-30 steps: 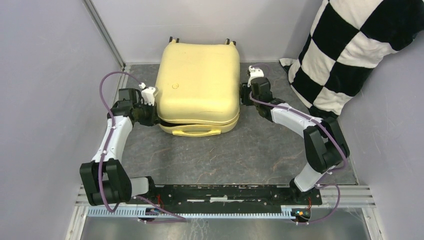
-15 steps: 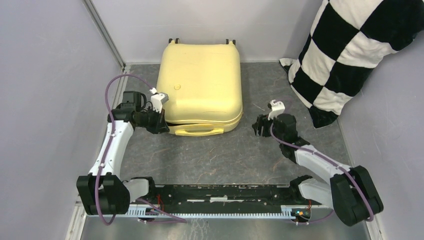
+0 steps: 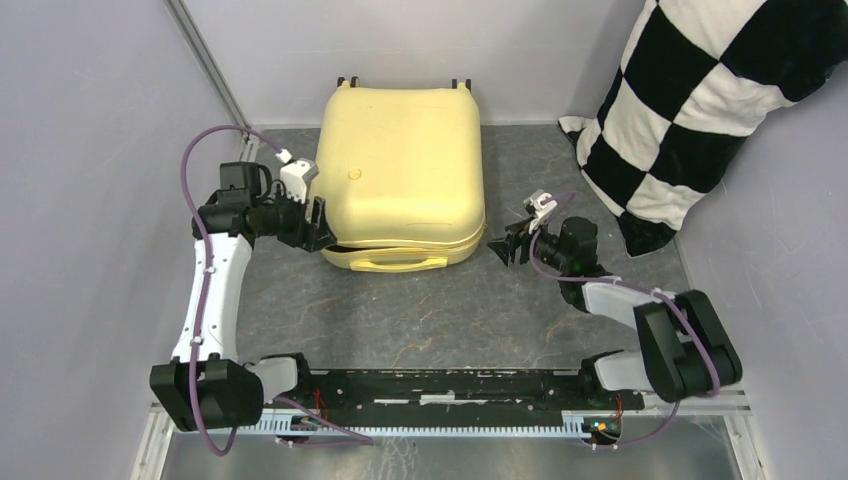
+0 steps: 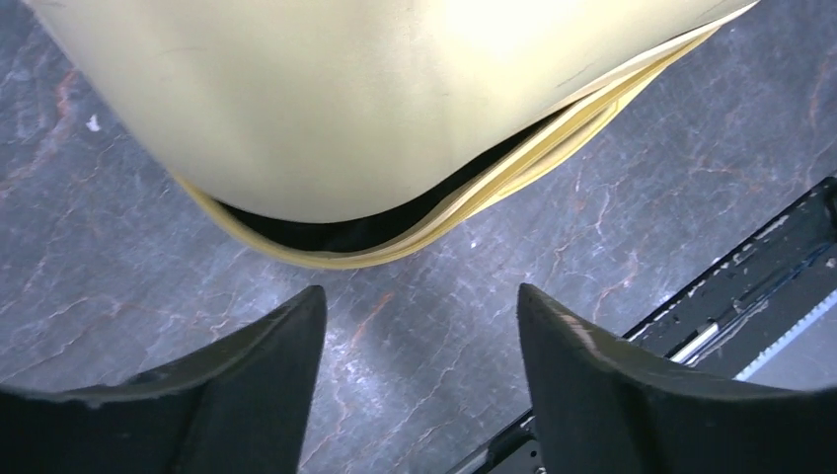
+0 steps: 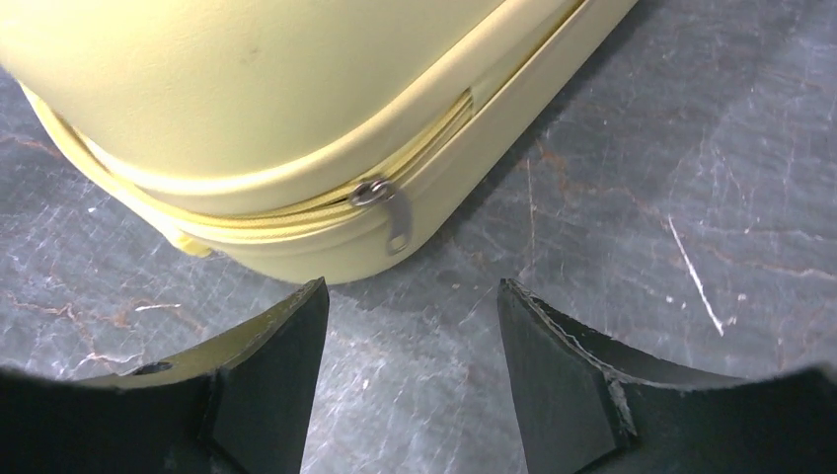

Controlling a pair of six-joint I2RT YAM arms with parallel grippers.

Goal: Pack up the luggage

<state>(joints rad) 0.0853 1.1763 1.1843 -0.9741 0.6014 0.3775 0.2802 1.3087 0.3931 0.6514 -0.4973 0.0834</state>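
Observation:
The pale-yellow luggage lies flat at the back of the table, its side handle facing the arms. Its lid stands slightly ajar at the front left corner, with black lining showing in the gap. My left gripper is open just off that corner, with nothing between its fingers. At the front right corner the zipper is closed up to a metal pull. My right gripper is open a short way from that pull, low over the table.
A large black-and-white checkered pillow leans in the back right corner. Grey walls close the left, back and right sides. The black rail holding the arm bases runs along the near edge.
My left gripper was shut at the luggage's front left seam and now stands open just off it. My right arm swung from the luggage's right side down to its front right corner.

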